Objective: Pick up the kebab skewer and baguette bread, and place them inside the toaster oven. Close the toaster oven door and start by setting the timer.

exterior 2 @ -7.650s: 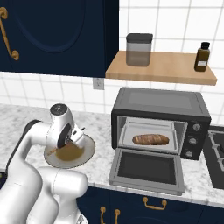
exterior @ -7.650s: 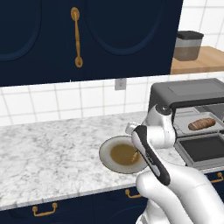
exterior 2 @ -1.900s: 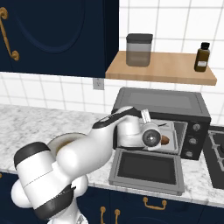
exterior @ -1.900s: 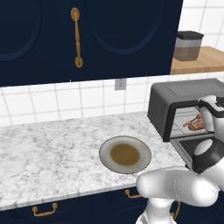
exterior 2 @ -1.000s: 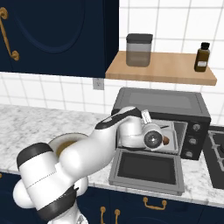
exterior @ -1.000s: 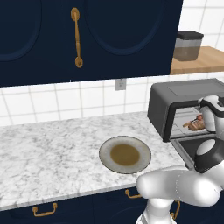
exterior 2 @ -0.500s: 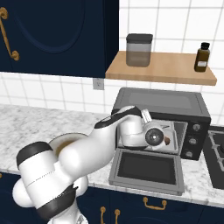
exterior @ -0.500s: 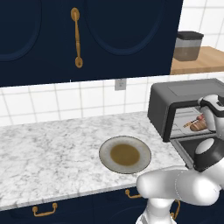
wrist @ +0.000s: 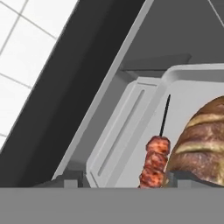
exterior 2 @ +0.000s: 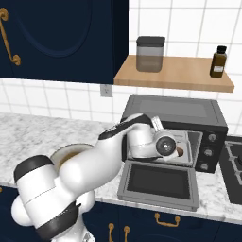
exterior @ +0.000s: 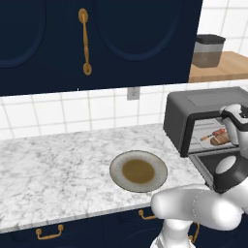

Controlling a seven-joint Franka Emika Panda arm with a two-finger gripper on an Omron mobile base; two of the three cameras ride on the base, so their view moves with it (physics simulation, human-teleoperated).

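Lying between pincer [wrist: 124, 181] tips: kebab skewer [wrist: 155, 160]

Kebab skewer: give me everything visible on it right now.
The skewer is a thin dark stick threaded with red-brown meat chunks, its bare tip pointing deeper into the toaster oven. It lies on the pale tray inside, right beside the baguette, apparently touching it. Its lower end is cut off in the hand view. From the left base view it shows as a reddish streak in the open oven.

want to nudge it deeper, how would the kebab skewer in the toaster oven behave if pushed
The kebab skewer looks stiff, a thin straight stick, so it should slide as one piece. Its chunky meat probably stops rolling. It lies beside the baguette bread, which may block it.
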